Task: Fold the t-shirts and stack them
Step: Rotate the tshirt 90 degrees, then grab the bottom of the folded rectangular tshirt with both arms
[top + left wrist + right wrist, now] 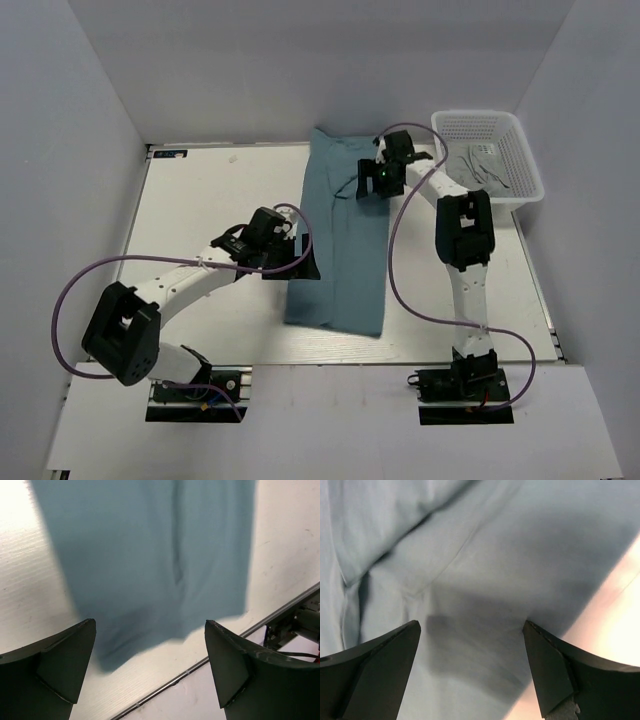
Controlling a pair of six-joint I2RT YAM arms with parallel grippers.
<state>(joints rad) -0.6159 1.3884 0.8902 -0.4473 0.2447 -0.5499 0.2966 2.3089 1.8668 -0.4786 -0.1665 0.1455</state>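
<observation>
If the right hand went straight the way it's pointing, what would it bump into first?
The teal t-shirt. The right hand is open and points at the cloth, which fills the view ahead of it. How near it is, I cannot tell.

Top external: high behind the arm bases, looking down over the whole table [200, 200]. Wrist views: close above the t-shirt [340, 250], facing down between their fingers [55, 665]; all three share it.

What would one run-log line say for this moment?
t-shirt: folded lengthwise, flat on table | left gripper: open, above near left edge | right gripper: open, above far end
</observation>
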